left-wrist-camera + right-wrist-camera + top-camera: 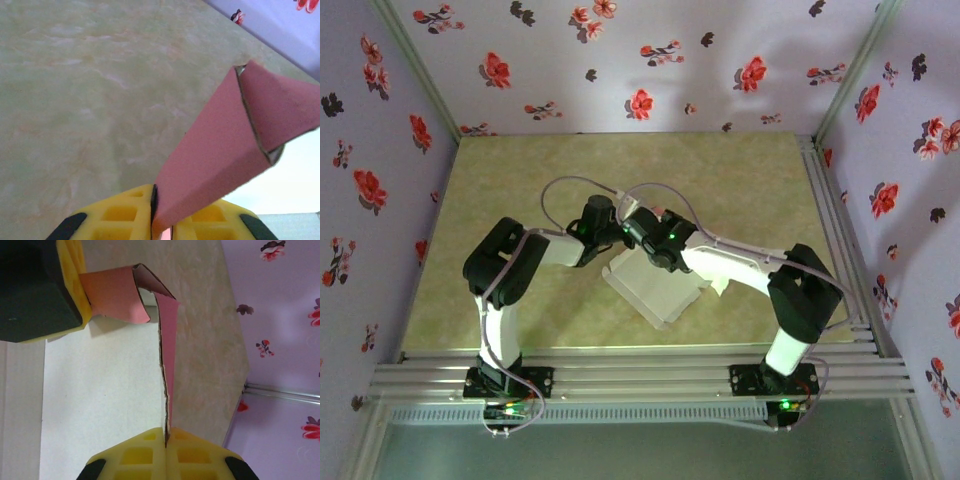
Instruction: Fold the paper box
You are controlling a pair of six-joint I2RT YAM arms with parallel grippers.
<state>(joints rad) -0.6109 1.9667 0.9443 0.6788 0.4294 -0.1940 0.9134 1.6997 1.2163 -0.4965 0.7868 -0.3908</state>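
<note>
Right wrist showed us the right claw point(166, 434) clamped on the paper box point(100, 390) wall, which ran ahead to the left claw point(86, 302), seemingly pinching its flap.

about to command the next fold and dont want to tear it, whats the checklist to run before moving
1. Left gripper shut on a pink flap of the paper box: ok.
2. Right gripper shut on the upright panel's edge: ok.
3. Grey-white base panel lying on the table: ok.
4. Corner between the two held panels closed: not ok, a gap shows.
5. Edge tabs locked: cannot tell.
</note>
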